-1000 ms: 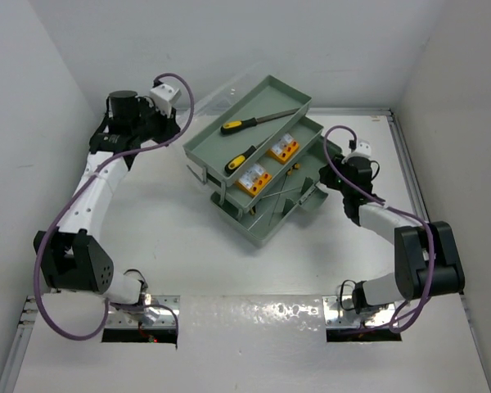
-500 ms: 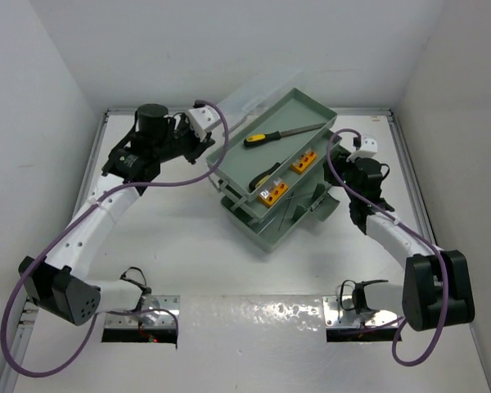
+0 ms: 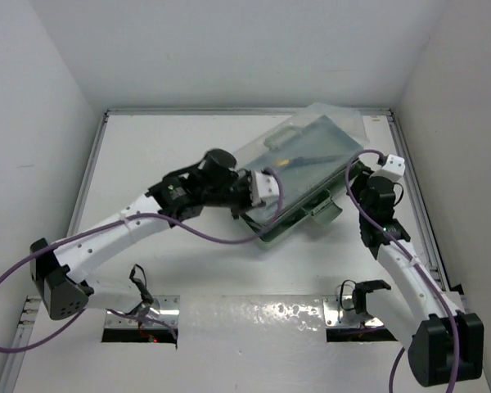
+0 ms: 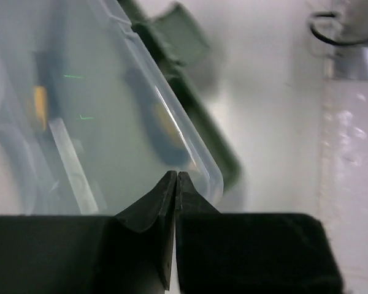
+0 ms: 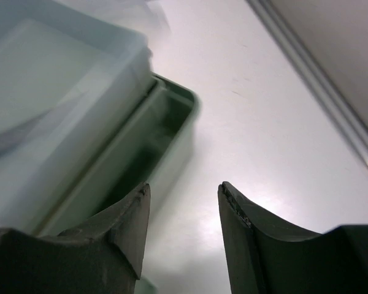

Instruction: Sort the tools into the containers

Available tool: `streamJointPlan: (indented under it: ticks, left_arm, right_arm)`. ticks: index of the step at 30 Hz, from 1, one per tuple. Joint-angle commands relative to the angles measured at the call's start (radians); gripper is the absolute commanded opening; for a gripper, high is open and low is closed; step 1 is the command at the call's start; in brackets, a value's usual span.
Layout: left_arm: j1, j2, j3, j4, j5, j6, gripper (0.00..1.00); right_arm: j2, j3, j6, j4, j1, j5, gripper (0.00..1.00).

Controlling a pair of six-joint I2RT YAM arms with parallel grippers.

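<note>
L gripper (image 4: 175, 179): tips together at lid (image 4: 104, 141) rim.
R gripper (image 5: 183, 199): apart, beside toolbox (image 5: 170, 147) end.
Handling: lid prob. slick, flexy; grip toolbox rim instead.

Reaches the left arm (image 3: 106, 237) from the lower left of the frame up and rightward to the centre, stretched long and low. Holds the left hand (image 4: 176, 179) with both black fingers (image 4: 147, 208) pressed flat together, tip to tip. Stands the right arm (image 3: 401, 262) from the lower right corner up along the right side, bent inward at the wrist. Holds the right hand (image 5: 184, 196) at centre right, pointing leftward, its two tips parted with a clear gap between.
</note>
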Motion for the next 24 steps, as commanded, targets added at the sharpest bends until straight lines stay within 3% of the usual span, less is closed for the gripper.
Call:
streamJointPlan:
  ticks: [1, 2, 3, 6, 11, 14, 16, 21, 24]
  left_arm:
    - [-0.138, 0.003, -0.043, -0.084, -0.059, 0.016, 0.02]
    - [-0.172, 0.002, -0.048, -0.086, -0.074, 0.016, 0.12]
    - [-0.202, 0.002, -0.051, -0.089, -0.083, 0.018, 0.39]
    - [-0.274, -0.004, -0.010, -0.109, -0.048, -0.005, 0.76]
    - [-0.274, -0.014, 0.104, -0.115, -0.025, -0.067, 0.79]
    - [-0.266, 0.000, 0.174, -0.086, -0.164, -0.125, 0.81]
    - [-0.205, 0.017, 0.228, -0.055, -0.258, -0.177, 0.83]
    - [0.190, 0.158, 0.403, -0.055, -0.131, -0.321, 0.81]
    - [0.322, 0.235, 0.435, -0.019, -0.082, -0.349, 0.81]
  right_arm:
    - [-0.031, 0.032, -0.093, -0.173, -0.005, 0.140, 0.48]
    - [-0.038, 0.032, -0.101, -0.202, -0.006, 0.146, 0.49]
    - [-0.051, 0.032, -0.104, -0.214, -0.006, 0.151, 0.49]
    - [-0.080, 0.012, -0.113, -0.236, -0.009, 0.174, 0.51]
    - [-0.099, -0.028, -0.115, -0.222, -0.018, 0.154, 0.51]
    - [-0.039, -0.014, -0.127, -0.196, -0.028, 0.081, 0.50]
    - [0.005, -0.004, -0.133, -0.179, -0.029, 0.050, 0.49]
    - [0.136, 0.035, -0.135, -0.116, -0.063, -0.002, 0.38]
    - [0.171, 0.035, -0.130, -0.098, -0.098, -0.063, 0.25]
